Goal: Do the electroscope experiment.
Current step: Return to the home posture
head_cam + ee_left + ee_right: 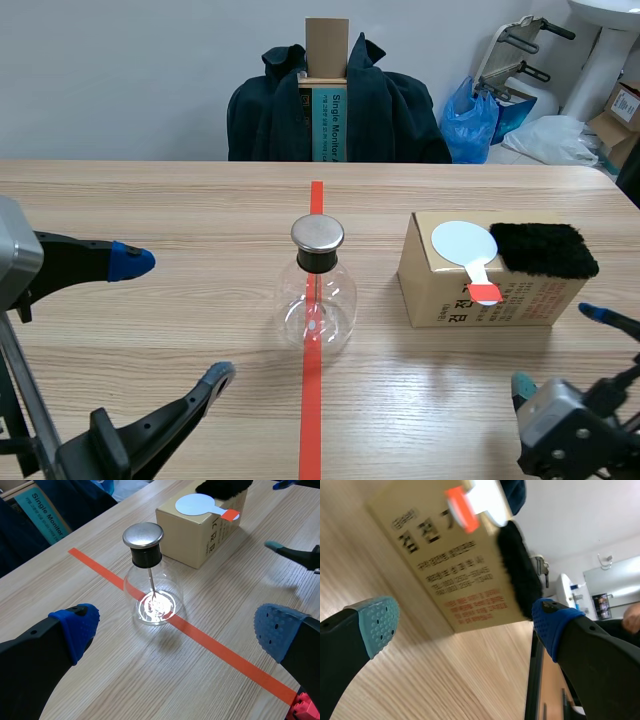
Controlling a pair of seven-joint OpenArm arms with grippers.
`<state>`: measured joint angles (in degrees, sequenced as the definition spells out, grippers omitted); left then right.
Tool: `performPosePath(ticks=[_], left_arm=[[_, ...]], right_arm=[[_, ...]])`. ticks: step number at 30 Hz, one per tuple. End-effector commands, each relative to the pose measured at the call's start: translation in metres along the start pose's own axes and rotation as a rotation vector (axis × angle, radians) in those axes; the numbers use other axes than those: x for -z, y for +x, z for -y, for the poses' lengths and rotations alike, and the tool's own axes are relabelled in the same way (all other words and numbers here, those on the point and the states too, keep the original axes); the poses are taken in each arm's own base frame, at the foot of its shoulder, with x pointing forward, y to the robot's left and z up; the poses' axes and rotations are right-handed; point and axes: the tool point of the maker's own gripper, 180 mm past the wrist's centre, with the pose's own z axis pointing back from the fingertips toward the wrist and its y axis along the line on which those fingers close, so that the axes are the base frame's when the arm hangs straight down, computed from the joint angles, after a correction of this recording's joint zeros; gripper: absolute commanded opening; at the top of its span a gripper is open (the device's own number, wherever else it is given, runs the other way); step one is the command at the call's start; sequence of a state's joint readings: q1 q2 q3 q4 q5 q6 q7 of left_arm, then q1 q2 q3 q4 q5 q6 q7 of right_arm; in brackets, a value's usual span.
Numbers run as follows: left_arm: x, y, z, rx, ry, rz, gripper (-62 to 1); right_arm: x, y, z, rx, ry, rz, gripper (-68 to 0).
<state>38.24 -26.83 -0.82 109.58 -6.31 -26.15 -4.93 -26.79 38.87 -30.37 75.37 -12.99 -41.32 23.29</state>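
Both my grippers are raised at the near edge of the tabletop (150, 210), both released, nothing held. My left gripper (172, 320): fingers wide apart, blue pads, empty gap. My right gripper (562, 350): also spread, one grey-green pad, one blue, nothing between

Ahead of the left gripper is the electroscope (317, 300), a clear glass flask standing upright on the orange-red tape line at mid tabletop. It has a metal cap (317, 234) on top and a thin rod running down inside. In the left wrist view it stands ahead of the open fingers, apart from both

Ahead of the right gripper, and nearer to it than to the left one, is the cardboard box (450, 300), beside the flask but not touching it. On its top lie the white paddle (463, 243) and the black fur block (543, 249), side by side; touching or just apart, can't tell. The paddle lies flat with its long axis far-to-near: round disc toward the far side, red handle (484, 293) pointing at me and hanging over the box's front edge. The right wrist view shows that red end up over the box face, ahead of and above my fingers

My judgement:
- The handle faces the right gripper, so the right arm should take the paddle.
- It would need to rise to box-top height first, then come in from the front and close across the handle's narrow width.
- The left gripper is better placed for the flask.
- The experiment looks not yet begun: paddle on the box, cap untouched.

Far side: a chair with a dark jacket (335, 110) and a tall carton behind the tabletop
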Motion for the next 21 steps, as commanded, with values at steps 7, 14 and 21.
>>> performPosePath(ticks=[7,14,21], left_arm=[[0.001,0.007,0.001,-0.009,-0.001,0.031,1.4],[0.001,0.007,0.0,-0.009,0.0,0.031,1.4],[0.001,0.007,0.0,-0.009,0.0,0.031,1.4]], right_arm=[[0.031,0.011,0.121,0.224,-0.213,0.1,-20.4],[0.053,0.038,0.183,0.37,-0.161,0.181,-20.5],[0.067,0.058,0.207,0.474,-0.084,0.211,-20.5]])
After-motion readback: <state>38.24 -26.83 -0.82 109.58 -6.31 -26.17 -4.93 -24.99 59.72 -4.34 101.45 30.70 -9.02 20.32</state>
